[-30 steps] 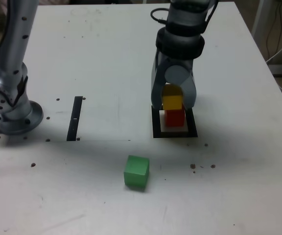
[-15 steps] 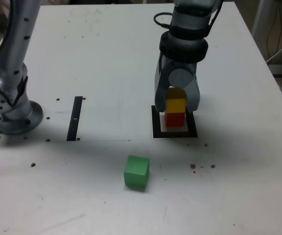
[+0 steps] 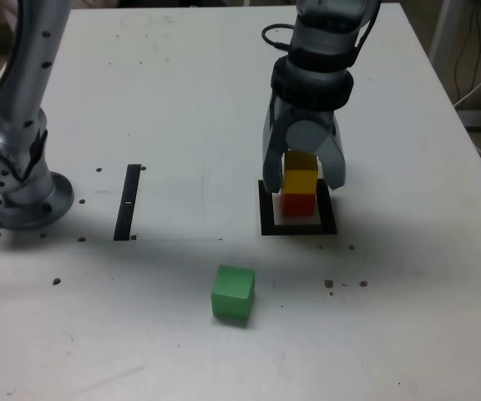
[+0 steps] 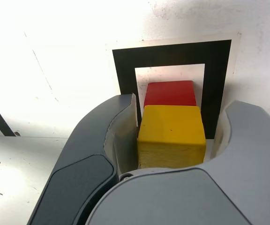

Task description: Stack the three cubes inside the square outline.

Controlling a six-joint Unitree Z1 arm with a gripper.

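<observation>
The yellow cube (image 4: 171, 134) sits on the red cube (image 3: 298, 203) inside the square outline (image 4: 218, 89); the jaws stand parted around it, gripping nothing; green cube (image 3: 232, 294) at seven o'clock.

Yellow cube (image 3: 300, 180), red cube (image 3: 298, 203), green cube (image 3: 232, 294); black square outline (image 3: 266, 219) with white centre.

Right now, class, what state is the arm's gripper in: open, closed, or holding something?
Gripper: open, jaws standing either side of the yellow cube, which rests on the red cube; a gap shows at one pad.
</observation>
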